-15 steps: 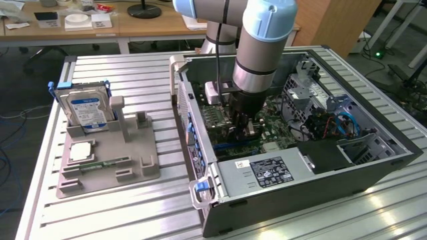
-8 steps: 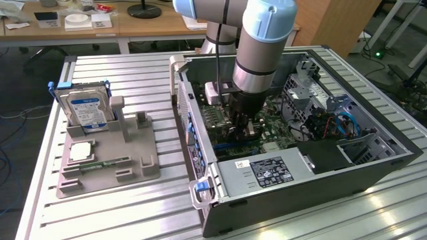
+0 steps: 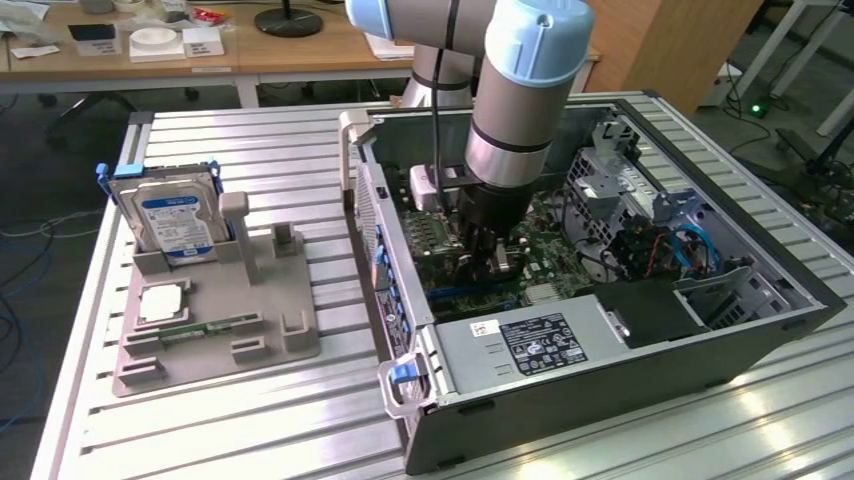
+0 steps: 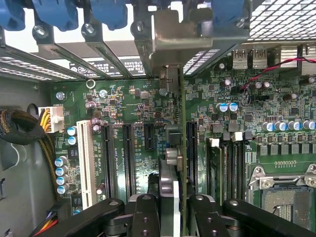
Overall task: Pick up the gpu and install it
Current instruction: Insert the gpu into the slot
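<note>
- Card (image 4: 180, 163): thin, seen edge-on, held upright between the jaws; its metal bracket (image 4: 170, 37) points toward the rear wall of the computer case (image 3: 747, 345).
- Gripper (image 4: 174, 210): jaws partly closed, clamped on the card's upper edge, one finger on each face.
- Long axis: runs parallel to the black slots on the motherboard (image 4: 148, 98), from jaws toward the rear wall.
- Position: card stands directly over the motherboard, between two black slots; whether its lower edge is seated I cannot tell.
- Arm (image 3: 527, 110): reaches straight down into the open case, which lies on the desk (image 3: 240, 150).
</note>
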Controlling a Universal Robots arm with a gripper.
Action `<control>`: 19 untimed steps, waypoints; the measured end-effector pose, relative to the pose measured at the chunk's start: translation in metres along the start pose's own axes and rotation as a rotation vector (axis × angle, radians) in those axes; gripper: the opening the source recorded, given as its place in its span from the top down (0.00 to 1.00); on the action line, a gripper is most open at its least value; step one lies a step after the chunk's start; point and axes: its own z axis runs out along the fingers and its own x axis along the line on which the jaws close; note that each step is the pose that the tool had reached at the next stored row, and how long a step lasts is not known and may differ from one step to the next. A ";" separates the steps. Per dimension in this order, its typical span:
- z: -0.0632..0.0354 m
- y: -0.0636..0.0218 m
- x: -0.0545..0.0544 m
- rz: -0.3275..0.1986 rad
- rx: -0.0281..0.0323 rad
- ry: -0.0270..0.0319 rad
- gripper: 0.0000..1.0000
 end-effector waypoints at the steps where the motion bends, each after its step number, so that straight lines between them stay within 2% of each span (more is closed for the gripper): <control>1: 0.0000 0.0000 0.000 0.000 -0.0001 0.0001 0.72; 19: -0.0012 0.0000 0.000 0.000 0.0001 -0.0002 0.72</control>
